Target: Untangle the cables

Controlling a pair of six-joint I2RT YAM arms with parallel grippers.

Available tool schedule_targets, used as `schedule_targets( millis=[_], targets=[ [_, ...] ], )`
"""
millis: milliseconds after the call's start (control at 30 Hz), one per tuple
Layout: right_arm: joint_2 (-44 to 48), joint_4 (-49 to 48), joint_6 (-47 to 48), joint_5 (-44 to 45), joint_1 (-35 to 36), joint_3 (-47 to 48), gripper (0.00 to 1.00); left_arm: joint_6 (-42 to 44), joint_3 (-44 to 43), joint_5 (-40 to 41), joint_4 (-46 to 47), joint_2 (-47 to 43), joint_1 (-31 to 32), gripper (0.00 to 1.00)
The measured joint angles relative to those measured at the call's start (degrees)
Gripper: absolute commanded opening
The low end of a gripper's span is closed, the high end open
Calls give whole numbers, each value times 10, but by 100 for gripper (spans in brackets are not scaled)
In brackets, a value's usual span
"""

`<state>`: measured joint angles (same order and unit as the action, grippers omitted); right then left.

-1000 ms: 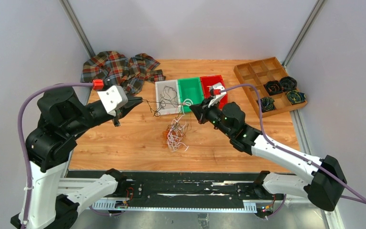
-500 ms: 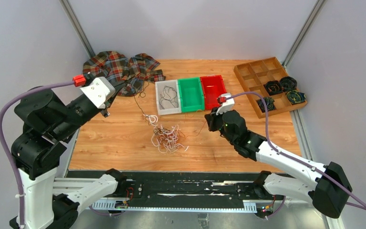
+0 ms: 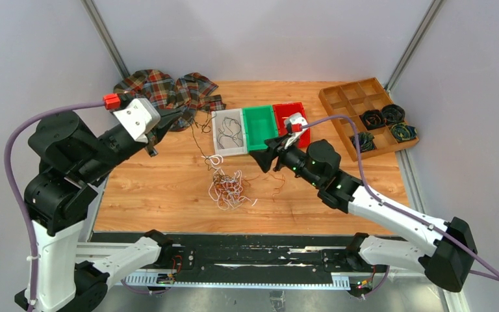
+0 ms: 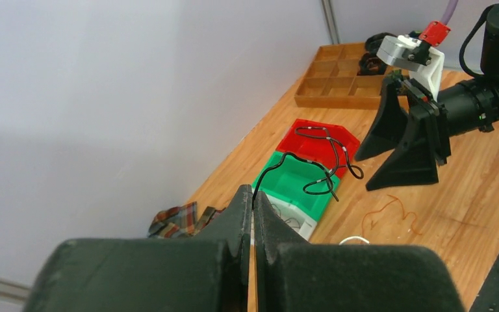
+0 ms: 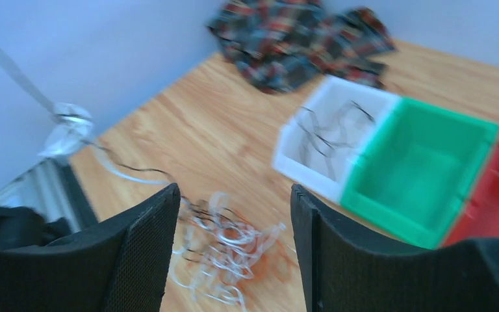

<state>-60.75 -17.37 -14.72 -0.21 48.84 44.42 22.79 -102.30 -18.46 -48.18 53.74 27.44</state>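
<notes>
Left claw: pinched together on one black cable. I hold it raised well above the tabletop, out to the left of the white bin. The strand hangs off my tips in loose kinks. I cannot trace for certain whether its far end is caught in the heap. My reading is that height is the point here. A strand held up by one end hangs free of its neighbours and shows any loop that snags.

Right claw: fingers apart, nothing between them. It hovers well above the tabletop, just right of the white bin's near corner and in front of the green bin, aimed at the heap. I judge it is opened in readiness to pin the bunch or take a strand.

The cables: the main bunch of white, orange-brown and black lies on the tabletop just on the near side of the white bin. One orange-brown strand lies alone to the right of the bunch.

The white bin has a few black strands lying inside, and the green bin looks bare. The right arm partly hides the red bin, farthest right of the white one. The black strand in my left claw likely belongs with the ones in the white bin, which would explain carrying it on that side.
</notes>
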Motion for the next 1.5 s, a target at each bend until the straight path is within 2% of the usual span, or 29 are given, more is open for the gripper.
schedule_targets(
  millis=[233,333,467,567,667,733,767,933,1267,1500],
  targets=[
    [-94,-123,30,-74,89,23,63,-30,3,-10,17,15,0,0],
    [-136,-151,36,-93,101,24,62,-36,8,-10,19,14,0,0],
    [-174,-178,38,-101,103,36,54,-40,11,-10,21,14,0,0],
    [-201,-197,41,-96,104,55,45,-45,14,-11,25,14,0,1],
    [-222,-212,42,-86,104,68,24,-52,17,-11,28,13,0,0],
    [-230,-219,42,-85,104,72,3,-55,18,-11,28,12,0,0],
    [-233,-219,43,-85,104,73,1,-56,18,-11,28,11,0,0],
    [-228,-218,43,-76,104,68,1,-56,18,-8,29,8,0,0],
    [-108,-199,43,-45,104,-29,0,-29,27,52,36,5,0,1],
    [-56,-166,44,-28,104,-54,1,-36,38,73,45,2,0,0]
  ],
)
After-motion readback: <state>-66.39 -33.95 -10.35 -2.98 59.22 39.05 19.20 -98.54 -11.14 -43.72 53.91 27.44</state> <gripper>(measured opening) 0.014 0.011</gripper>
